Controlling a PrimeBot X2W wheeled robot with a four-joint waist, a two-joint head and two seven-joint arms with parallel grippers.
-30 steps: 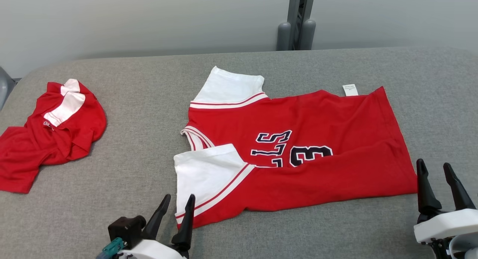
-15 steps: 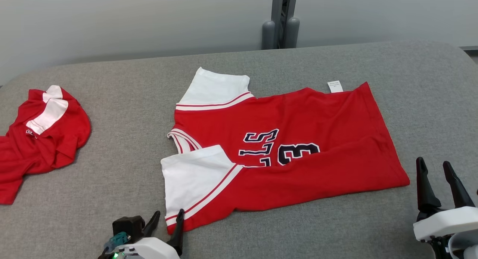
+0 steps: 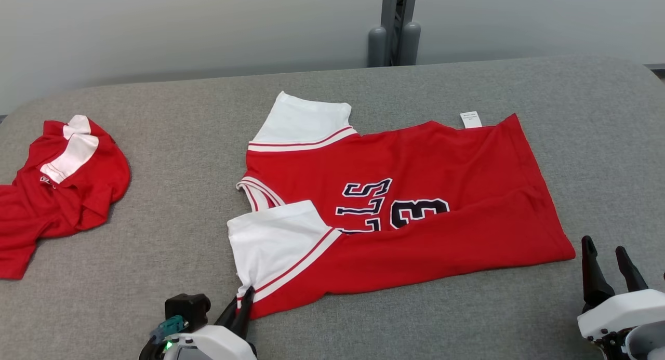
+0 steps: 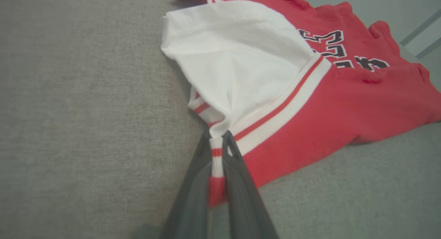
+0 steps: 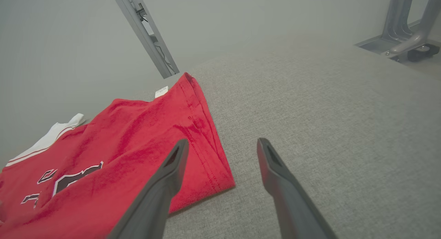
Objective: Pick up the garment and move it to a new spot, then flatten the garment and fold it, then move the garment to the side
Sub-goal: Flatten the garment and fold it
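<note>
Now my left gripper [image 3: 243,300] is clamped on the corner of the jersey's [image 3: 415,194] white sleeve [image 3: 270,240], low in the frame; the jersey lies spread mid-frame. My right gripper [image 3: 605,256] stands wide, empty, beside the hem [image 3: 560,244]. I judge folding is starting: right must pinch that hem next.

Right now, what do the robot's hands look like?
Both the left gripper and right gripper have two long, dark, tapering fingers on a glossy white body. Beside the left one sit a black block, a teal connector and a small green light.
</note>
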